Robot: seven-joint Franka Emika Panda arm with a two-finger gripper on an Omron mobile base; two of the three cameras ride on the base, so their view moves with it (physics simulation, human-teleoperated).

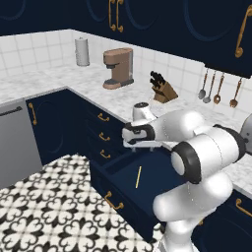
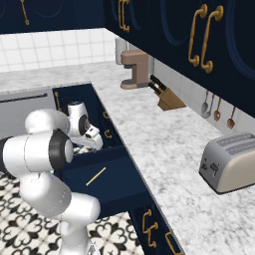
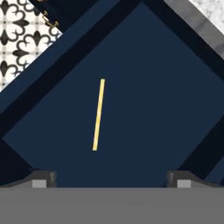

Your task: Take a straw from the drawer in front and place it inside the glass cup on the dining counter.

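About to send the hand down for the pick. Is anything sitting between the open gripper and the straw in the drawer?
Nothing visible. The straw lies alone on the bare floor of the open drawer, and the open gripper hangs above it with only empty space between.

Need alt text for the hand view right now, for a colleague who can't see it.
A thin yellow straw lies flat on the floor of the open navy-blue drawer, seen from above. The gripper's two dark fingers stand wide apart below it, holding nothing.
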